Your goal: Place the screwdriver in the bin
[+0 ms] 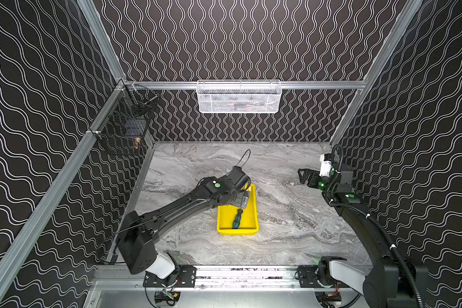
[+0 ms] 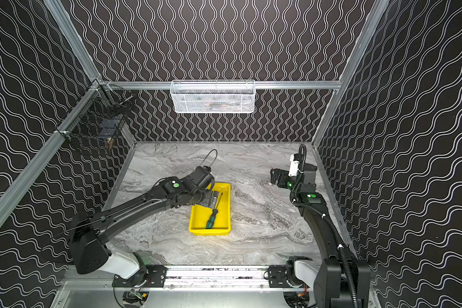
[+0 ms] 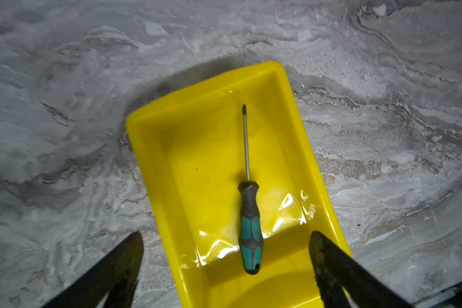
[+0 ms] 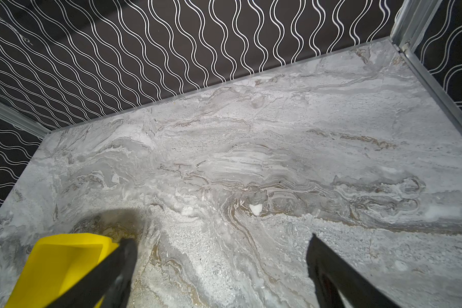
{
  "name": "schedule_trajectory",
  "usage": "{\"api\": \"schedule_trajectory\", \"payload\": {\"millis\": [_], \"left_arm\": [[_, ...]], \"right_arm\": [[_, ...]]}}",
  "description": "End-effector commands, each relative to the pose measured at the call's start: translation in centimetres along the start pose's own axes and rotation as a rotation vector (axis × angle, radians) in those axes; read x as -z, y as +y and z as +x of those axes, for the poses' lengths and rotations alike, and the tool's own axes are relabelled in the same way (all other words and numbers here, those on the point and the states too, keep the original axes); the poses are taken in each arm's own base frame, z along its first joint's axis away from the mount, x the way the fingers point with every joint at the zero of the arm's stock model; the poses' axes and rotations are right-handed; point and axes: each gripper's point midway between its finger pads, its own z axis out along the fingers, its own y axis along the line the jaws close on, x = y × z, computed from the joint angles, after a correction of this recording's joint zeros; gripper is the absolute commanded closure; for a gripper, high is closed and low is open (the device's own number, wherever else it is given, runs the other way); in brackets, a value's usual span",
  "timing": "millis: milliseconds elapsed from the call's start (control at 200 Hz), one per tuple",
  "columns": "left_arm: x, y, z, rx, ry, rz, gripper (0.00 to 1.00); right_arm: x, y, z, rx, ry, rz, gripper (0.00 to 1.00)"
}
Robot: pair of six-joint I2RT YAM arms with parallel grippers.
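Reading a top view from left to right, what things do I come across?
black wire basket → bin, with the screwdriver lying inside it → right gripper. The white mesh basket hangs across the same stretch as the bin, so it is skipped.

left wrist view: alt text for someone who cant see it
A screwdriver with a teal and black handle lies flat inside a yellow bin on a grey marbled table. The left tool hangs open above it, its dark jaws wide apart, holding nothing.
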Motion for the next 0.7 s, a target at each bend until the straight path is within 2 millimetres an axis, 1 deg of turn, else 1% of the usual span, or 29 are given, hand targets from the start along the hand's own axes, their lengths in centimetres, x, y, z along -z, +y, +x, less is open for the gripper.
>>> {"api": "schedule_trajectory", "payload": {"millis": [0, 80, 195, 365, 420, 460, 505, 571, 621, 691], "left_arm": [[0.9, 2.2, -1.0, -0.005, -0.047, -0.021, 0.01], [1.3, 4.3, -1.6, 0.038, -0.080, -0.020, 0.01], [1.9, 7.8, -2.7, 0.098, -0.157, -0.031, 0.01], [3.0, 14.0, -4.4, 0.196, -0.310, -0.165, 0.01], [3.2, 15.7, -4.5, 0.223, -0.355, -0.227, 0.01], [3.2, 16.8, -4.5, 0.232, -0.387, -0.274, 0.01], [2.7, 17.7, -4.4, 0.225, -0.425, -0.305, 0.01], [1.8, 18.9, -4.1, 0.212, -0.450, -0.336, 0.01], [0.8, 20.0, -3.4, 0.223, -0.441, -0.355, 0.01], [-0.8, 21.1, -2.5, 0.258, -0.429, -0.327, 0.01]], "right_arm": [[0.4, 0.2, -0.8, 0.005, -0.025, 0.001, 0.01], [0.5, 0.2, -1.1, -0.006, -0.048, 0.002, 0.01], [0.8, 0.9, -2.3, -0.032, -0.098, -0.034, 0.01], [1.0, 1.4, -3.6, -0.042, -0.148, -0.059, 0.01], [1.2, 0.7, -3.9, -0.064, -0.183, -0.023, 0.01], [1.4, -0.1, -4.0, -0.084, -0.211, 0.022, 0.01], [1.8, -0.9, -4.1, -0.089, -0.243, 0.064, 0.01], [2.1, -2.2, -4.1, -0.092, -0.289, 0.125, 0.01], [2.3, -3.3, -3.9, -0.082, -0.305, 0.187, 0.01], [2.4, -4.7, -3.7, -0.058, -0.324, 0.262, 0.01]]}}
